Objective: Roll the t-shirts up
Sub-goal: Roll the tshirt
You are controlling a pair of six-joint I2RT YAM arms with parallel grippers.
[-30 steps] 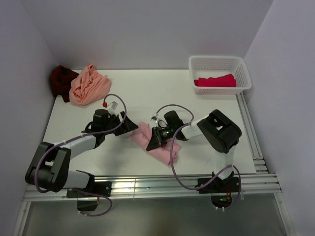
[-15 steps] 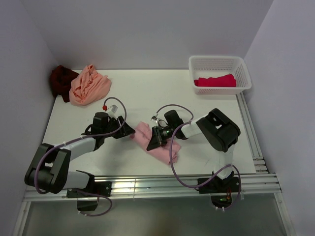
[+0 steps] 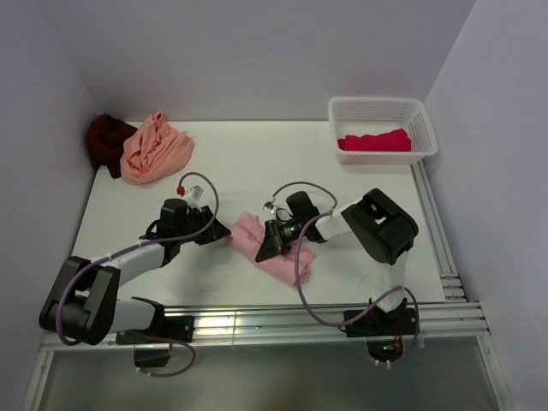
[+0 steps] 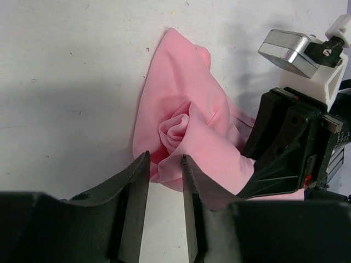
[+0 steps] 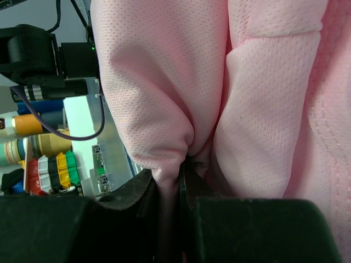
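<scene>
The light pink t-shirt (image 3: 247,231) lies partly rolled near the table's front middle; its spiral end shows in the left wrist view (image 4: 184,126). My right gripper (image 3: 264,247) is shut on a fold of it, and the cloth fills the right wrist view (image 5: 164,66) with the jaws (image 5: 178,167) pinched on it. My left gripper (image 3: 220,231) is open, jaws a little apart (image 4: 164,161), just left of the roll's end and holding nothing. The peach-orange t-shirt (image 3: 154,147) and the dark maroon t-shirt (image 3: 104,141) lie crumpled at the far left. The bright red t-shirt (image 3: 374,139) lies in the basket.
The white lattice basket (image 3: 381,111) stands at the far right corner. Walls close the table at the back and both sides. A metal rail (image 3: 257,321) runs along the near edge. The right gripper's body (image 4: 285,142) is close beside the left gripper.
My left gripper has come down a little, close by the end of the pink t-shirt. The right gripper and the shirt have stayed in place.
</scene>
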